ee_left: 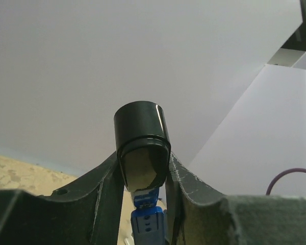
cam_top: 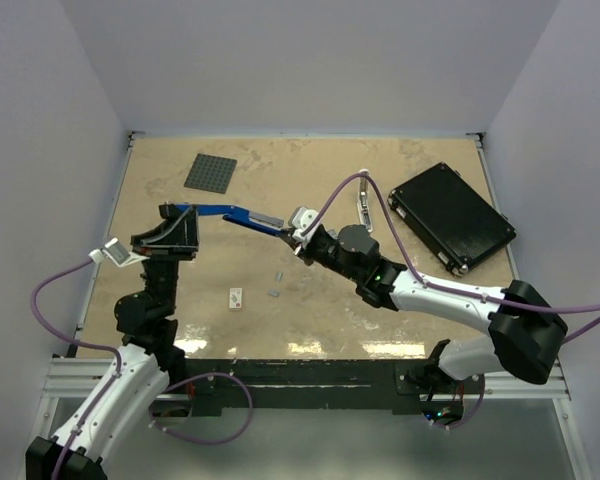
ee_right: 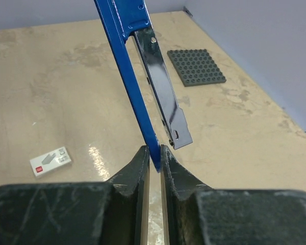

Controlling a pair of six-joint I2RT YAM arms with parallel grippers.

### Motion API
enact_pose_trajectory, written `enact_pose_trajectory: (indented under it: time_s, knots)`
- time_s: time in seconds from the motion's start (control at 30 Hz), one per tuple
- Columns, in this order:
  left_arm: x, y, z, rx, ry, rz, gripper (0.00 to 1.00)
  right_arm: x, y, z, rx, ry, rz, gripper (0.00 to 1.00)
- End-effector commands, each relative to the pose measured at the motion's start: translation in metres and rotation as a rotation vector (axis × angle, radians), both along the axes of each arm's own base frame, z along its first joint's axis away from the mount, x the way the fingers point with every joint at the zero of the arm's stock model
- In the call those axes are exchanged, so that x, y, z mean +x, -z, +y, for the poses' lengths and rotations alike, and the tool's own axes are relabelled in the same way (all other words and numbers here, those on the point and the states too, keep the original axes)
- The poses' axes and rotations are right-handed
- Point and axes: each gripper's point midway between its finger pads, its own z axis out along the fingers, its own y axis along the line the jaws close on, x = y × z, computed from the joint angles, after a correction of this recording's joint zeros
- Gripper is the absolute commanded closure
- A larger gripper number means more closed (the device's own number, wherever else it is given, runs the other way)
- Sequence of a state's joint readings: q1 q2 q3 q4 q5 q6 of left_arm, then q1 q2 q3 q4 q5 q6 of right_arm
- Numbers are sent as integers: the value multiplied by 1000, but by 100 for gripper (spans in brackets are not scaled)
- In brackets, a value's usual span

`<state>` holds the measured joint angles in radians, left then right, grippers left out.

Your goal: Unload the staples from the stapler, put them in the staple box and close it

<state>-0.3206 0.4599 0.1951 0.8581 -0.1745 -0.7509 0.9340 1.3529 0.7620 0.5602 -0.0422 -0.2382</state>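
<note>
Currently the stapler (cam_top: 225, 213) hangs in the air over the left-middle of the surface (cam_top: 330, 170), stretched between the two arms and opened out. The left end effector (cam_top: 175, 225) is clamped on its rear end. In the left wrist view the fingers (ee_left: 104, 196) press in from both sides on a black rounded piece with a blue part (ee_left: 145, 222) beneath it, probably the stapler's back end, though that view is too close to be sure. The right end effector (ee_right: 154, 162) is pinched almost flat on the tip of the thin blue arm (ee_right: 135, 97). Just beside that arm the silvery rail (ee_right: 163, 92) swings free, touching neither finger.

Two small grey staples (cam_top: 274, 293) lie on the surface below the stapler's right end, close together. A white block (cam_top: 236, 297) lies just to their left.

A grey studded plate (cam_top: 210, 172) sits toward the far left corner, well apart from the stapler. A slim bar-shaped tool (cam_top: 363, 213) lies right of centre. A flat black box (cam_top: 450, 215) sits angled near the right edge. Pale walls (cam_top: 300, 60) close off the far, left and right edges. Open surface lies between the plate and the tool along the far side, and also in front of the staples toward the near edge.
</note>
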Motion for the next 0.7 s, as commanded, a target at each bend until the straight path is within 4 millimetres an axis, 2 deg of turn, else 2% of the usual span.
enact_pose_trajectory:
  time_s: [0.0, 0.13, 0.17, 0.33, 0.53, 0.57, 0.63, 0.67]
  knots:
    - [-24, -25, -23, 68, 119, -190, 100, -24, -68, 13, 221, -103, -26, 91]
    - [-37, -25, -42, 137, 213, -236, 100, -17, -83, 2, 223, -37, -48, 82]
    - [-39, -24, -43, 147, 219, -241, 100, -15, -90, -3, 235, -16, -56, 77]
    - [-55, -26, -56, 245, 271, -306, 100, -17, -109, -15, 251, 8, -112, 66]
    - [-64, -24, -64, 287, 321, -325, 100, -31, -127, -25, 231, -32, -182, 58]
    - [-65, -24, -66, 291, 333, -328, 100, -33, -133, -25, 228, -48, -195, 53]
    - [-69, -24, -71, 307, 360, -335, 100, -42, -128, -19, 177, -116, -179, 47]
    - [-70, -25, -72, 307, 372, -336, 100, -47, -139, -16, 181, -147, -180, 46]
